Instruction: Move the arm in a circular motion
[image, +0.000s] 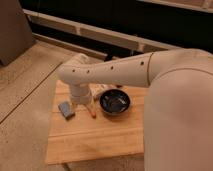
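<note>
The cream-white arm (125, 72) reaches from the right across the frame, its thick tubular segment with a row of small dark holes ending in a rounded elbow (74, 72) above the left part of a wooden table (95, 137). From the elbow a short segment drops down to the gripper (82, 102), which hangs well above the table's back left, between a grey block and a dark bowl. The arm's wide shoulder fills the right side of the view.
On the table lie a grey block (66, 109), a small orange object (93, 113) and a dark bowl (114, 102). Speckled floor (25, 95) lies to the left. A dark wall with light rails (100, 35) runs along the back.
</note>
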